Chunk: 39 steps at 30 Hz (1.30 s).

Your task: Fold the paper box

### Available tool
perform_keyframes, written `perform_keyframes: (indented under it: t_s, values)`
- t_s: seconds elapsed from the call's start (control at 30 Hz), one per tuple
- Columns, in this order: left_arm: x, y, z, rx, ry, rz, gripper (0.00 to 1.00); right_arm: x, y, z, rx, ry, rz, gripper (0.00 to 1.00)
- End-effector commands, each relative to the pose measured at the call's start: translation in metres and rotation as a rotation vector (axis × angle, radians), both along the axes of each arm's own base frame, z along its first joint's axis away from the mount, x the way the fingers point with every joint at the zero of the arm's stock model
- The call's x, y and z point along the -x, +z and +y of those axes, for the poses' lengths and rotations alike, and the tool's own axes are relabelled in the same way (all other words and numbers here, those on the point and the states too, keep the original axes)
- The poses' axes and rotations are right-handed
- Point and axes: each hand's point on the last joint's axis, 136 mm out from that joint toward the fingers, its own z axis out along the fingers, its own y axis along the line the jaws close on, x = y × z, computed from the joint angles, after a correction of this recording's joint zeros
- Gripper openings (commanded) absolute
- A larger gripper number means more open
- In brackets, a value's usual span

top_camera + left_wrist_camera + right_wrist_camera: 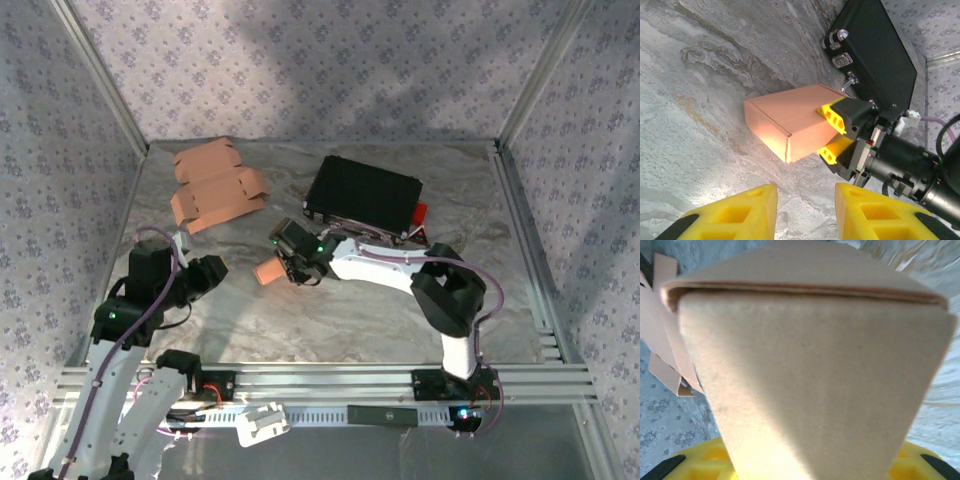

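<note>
Where the bench (330, 330) lies bare near its middle, the paper box (268, 272) sits clamped in the right fingers (292, 256); whether it rests on the surface or hangs just above it I cannot tell. In the left wrist view, one yellow finger presses one side of the box (790, 120) and the other the opposite side, at the end nearest the black case (875, 55). The free end points towards the left fingers (747, 212), which stand apart with nothing between them, near the box but not touching it. In the right wrist view the box (810, 370) is close up, with a folded seam along its top edge.

The black case (362, 195) lies at the back right, just behind the right wrist. Flat cardboard blanks (215, 190) lie at the back left, well apart from the box. Patterned walls (60, 150) close the left, back and right sides, and a metal rail (340, 380) runs along the near edge. Open surface lies in front of the box.

The right arm (380, 262) rises from the near right, its elbow bent, its forearm reaching left, low and almost level. The left arm (135, 300) leans in from the near-left corner, its wrist turned towards the box.
</note>
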Motion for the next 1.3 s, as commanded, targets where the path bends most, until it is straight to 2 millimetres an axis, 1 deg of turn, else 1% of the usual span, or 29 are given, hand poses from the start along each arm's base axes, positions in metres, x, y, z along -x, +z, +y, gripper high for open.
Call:
perform_keyframes:
  t_s: [0.0, 0.1, 0.2, 0.23, 0.27, 0.37, 0.43, 0.53, 0.6, 0.7, 0.77, 0.87, 0.97, 1.03, 1.13, 1.2, 1.27]
  values:
    - [0.0, 0.0, -0.004, 0.022, -0.016, -0.013, 0.35, 0.002, 0.016, -0.034, 0.039, -0.088, -0.089, 0.31]
    - [0.0, -0.005, -0.007, 0.042, -0.027, -0.009, 0.35, 0.016, 0.019, -0.086, 0.09, -0.161, -0.129, 0.31]
    - [0.0, -0.009, -0.012, 0.064, -0.045, 0.001, 0.35, 0.032, 0.026, -0.15, 0.146, -0.242, -0.182, 0.31]
    - [-0.001, -0.01, -0.015, 0.073, -0.054, 0.002, 0.35, 0.039, 0.026, -0.175, 0.165, -0.275, -0.192, 0.32]
    - [-0.001, -0.011, -0.017, 0.082, -0.062, 0.005, 0.35, 0.046, 0.024, -0.199, 0.176, -0.307, -0.199, 0.33]
    - [-0.005, -0.015, -0.023, 0.103, -0.077, 0.003, 0.34, 0.064, 0.015, -0.26, 0.18, -0.401, -0.229, 0.35]
    - [-0.009, -0.016, -0.029, 0.115, -0.09, -0.008, 0.34, 0.071, 0.007, -0.288, 0.171, -0.456, -0.234, 0.36]
    - [-0.016, -0.02, -0.039, 0.119, -0.11, -0.006, 0.34, 0.077, -0.008, -0.316, 0.151, -0.52, -0.227, 0.37]
    - [-0.02, -0.023, -0.045, 0.115, -0.122, -0.002, 0.34, 0.081, -0.019, -0.325, 0.135, -0.552, -0.195, 0.4]
    - [-0.024, -0.026, -0.05, 0.12, -0.129, 0.006, 0.34, 0.078, -0.034, -0.332, 0.101, -0.578, -0.17, 0.45]
    - [-0.026, -0.03, -0.05, 0.115, -0.125, 0.014, 0.34, 0.077, -0.04, -0.335, 0.089, -0.586, -0.155, 0.51]
    - [-0.029, -0.035, -0.051, 0.109, -0.127, 0.025, 0.34, 0.081, -0.049, -0.339, 0.096, -0.588, -0.113, 0.63]
    - [-0.03, -0.039, -0.053, 0.097, -0.138, 0.042, 0.34, 0.083, -0.052, -0.342, 0.106, -0.58, -0.089, 0.71]
    - [-0.032, -0.039, -0.051, 0.072, -0.146, 0.054, 0.35, 0.08, -0.048, -0.34, 0.095, -0.563, -0.093, 0.75]
    - [-0.038, -0.038, -0.041, 0.037, -0.126, 0.089, 0.4, 0.069, -0.026, -0.335, 0.117, -0.49, -0.139, 0.77]
    - [-0.046, -0.038, -0.029, 0.041, -0.084, 0.112, 0.43, 0.067, -0.01, -0.332, 0.158, -0.436, -0.138, 0.78]
    - [-0.054, -0.039, -0.017, 0.06, -0.026, 0.116, 0.44, 0.063, 0.003, -0.327, 0.173, -0.395, -0.164, 0.78]
